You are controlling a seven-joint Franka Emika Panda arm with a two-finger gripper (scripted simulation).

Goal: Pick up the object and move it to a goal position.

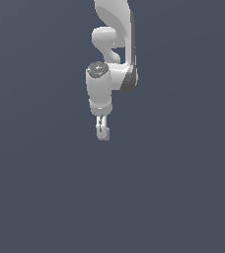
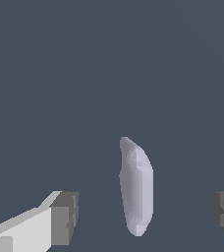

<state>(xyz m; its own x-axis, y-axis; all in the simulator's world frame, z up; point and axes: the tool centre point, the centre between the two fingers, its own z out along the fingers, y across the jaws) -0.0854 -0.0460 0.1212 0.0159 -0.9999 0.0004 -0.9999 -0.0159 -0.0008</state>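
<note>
while tool (image 2: 143, 216) gapes, object (image 2: 136, 187) long axis crosses gap.

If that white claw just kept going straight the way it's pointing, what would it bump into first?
Most likely the pale object. In the wrist view it lies ahead between the open gripper's two fingers, not touching either. How far ahead is unclear.

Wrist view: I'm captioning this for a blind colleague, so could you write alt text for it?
A pale lavender-grey elongated object stands between the two grey fingertips of the open claw, touching neither. Behind it is a plain dark slate-blue background.
</note>
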